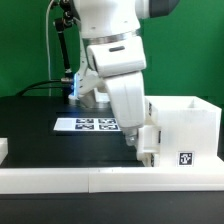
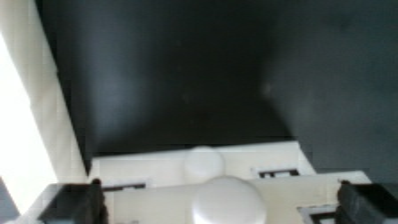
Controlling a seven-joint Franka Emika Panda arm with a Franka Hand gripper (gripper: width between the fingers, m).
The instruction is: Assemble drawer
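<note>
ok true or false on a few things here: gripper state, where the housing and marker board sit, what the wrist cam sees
1. The gripper is shut on a tray. False: its jaws are open and hold nothing.
2. The housing stands at the exterior view's right, tag facing the camera. True.
3. The marker board lies on top of the housing. False: it lies flat on the black table, toward the exterior view's left of the housing.
4. The wrist view shows a white knobbed part below the gripper. True.
5. The backdrop is red. False: it is green.

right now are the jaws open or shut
Open: the wrist view shows the gripper with both dark fingers spread wide around a white knobbed part, not clamping it.
</note>
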